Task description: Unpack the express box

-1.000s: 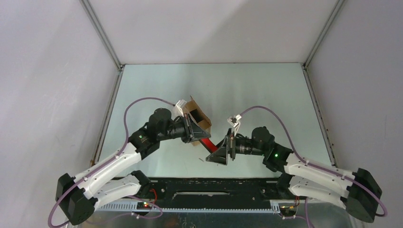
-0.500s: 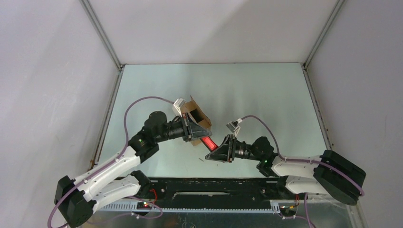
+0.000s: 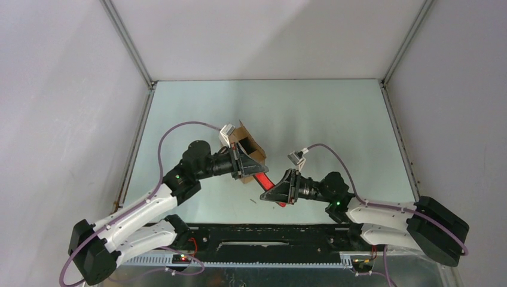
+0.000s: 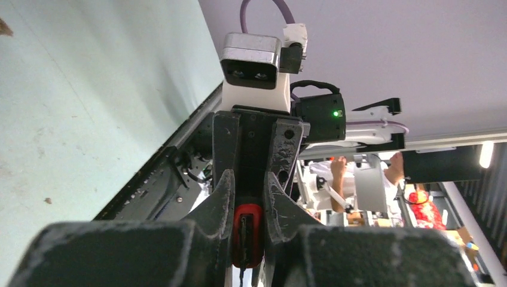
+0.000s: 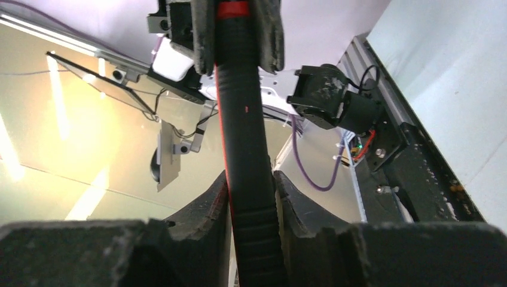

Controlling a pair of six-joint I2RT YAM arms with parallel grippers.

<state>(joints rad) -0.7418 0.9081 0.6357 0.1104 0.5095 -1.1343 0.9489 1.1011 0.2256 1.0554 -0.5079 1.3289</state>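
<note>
The express box [image 3: 247,145], a small brown carton with its flaps open, sits just behind my left wrist, which partly hides it. My left gripper [image 3: 257,176] is shut on a red-and-black utility knife [image 3: 263,181]. In the left wrist view the knife's red end [image 4: 248,230] sits pinched between my fingers [image 4: 222,200]. My right gripper [image 3: 269,192] faces the left one and is shut on the same knife. In the right wrist view its black handle [image 5: 244,143] runs up between my fingers [image 5: 209,206] to the left gripper's jaws at the top.
The teal table [image 3: 311,119] has grey walls on three sides and metal rails along its edges. A black base bar [image 3: 263,236] runs along the near edge under both arms. A small dark scrap [image 3: 253,201] lies near the knife.
My right gripper has closed on the knife's handle. The right arm now lies stretched out. The left arm and the box have barely moved.
</note>
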